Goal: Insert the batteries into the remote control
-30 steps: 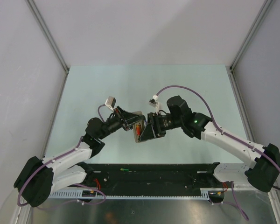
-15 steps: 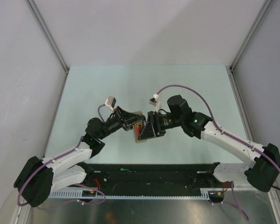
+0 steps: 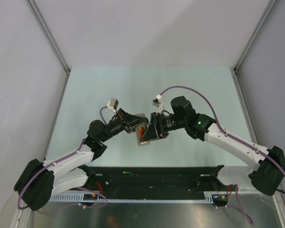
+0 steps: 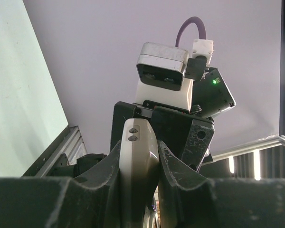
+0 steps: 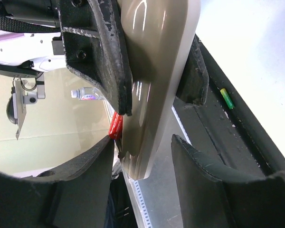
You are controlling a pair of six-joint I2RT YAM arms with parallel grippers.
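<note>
The remote control [image 3: 143, 141] is held in the air above the table's middle, with my left gripper [image 3: 132, 124] shut on it. In the left wrist view its pale edge [image 4: 137, 152] is clamped between both fingers of the left gripper [image 4: 138, 148]. My right gripper [image 3: 149, 133] straddles the remote's [image 5: 156, 71] other end from the opposite side, open. Its left fingertip touches a red battery [image 5: 115, 126] lying against the remote's face, and its right finger stands apart from the remote. The red battery [image 3: 142, 130] shows between the two grippers. A green battery [image 5: 226, 98] lies on the black strip.
A black strip [image 3: 156, 178] runs along the table's near edge between the arm bases, with the green battery [image 3: 126, 172] on it. Grey walls close in the pale green table [image 3: 109, 90] on three sides. The right arm's camera housing [image 4: 162, 71] faces the left wrist.
The right gripper's jaws have narrowed a little around the remote's end. Both arms and the remote stay where they were.
</note>
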